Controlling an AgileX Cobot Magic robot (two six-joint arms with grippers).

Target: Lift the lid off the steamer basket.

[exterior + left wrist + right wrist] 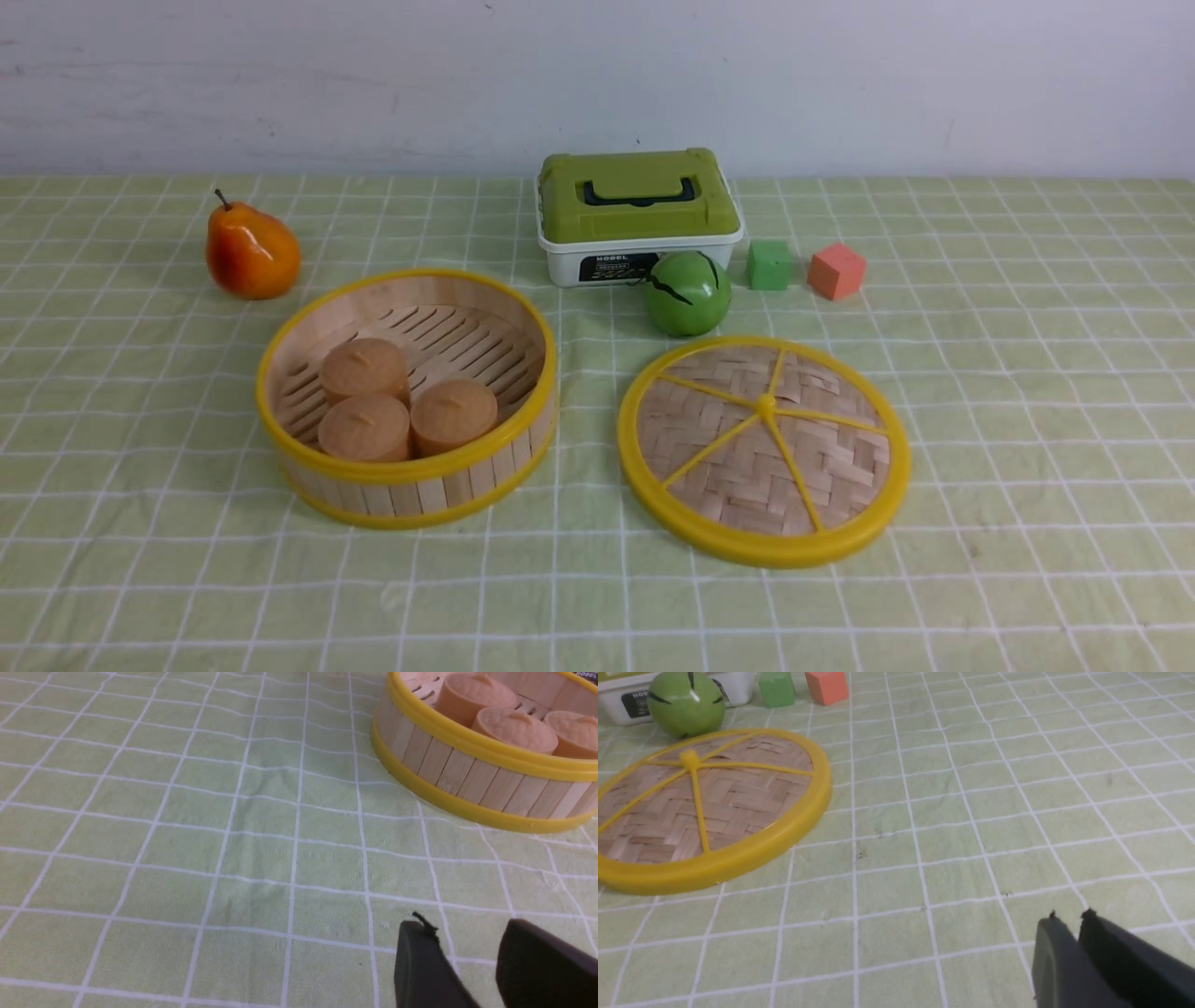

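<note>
The steamer basket (pixel 408 399) stands open at centre left, with three tan buns (pixel 407 411) inside; it also shows in the left wrist view (pixel 472 772). The lid (pixel 764 451) lies flat on the cloth to the basket's right, and shows in the right wrist view (pixel 707 807). Neither arm shows in the front view. My left gripper (pixel 467 933) is open and empty over bare cloth, apart from the basket. My right gripper (pixel 1070 918) is shut and empty over bare cloth, well away from the lid.
A white box with a green lid (pixel 637 215) stands at the back centre. A green ball (pixel 688 293), a green cube (pixel 768 264) and an orange cube (pixel 836 271) sit by it. An orange pear (pixel 250 250) lies at the back left.
</note>
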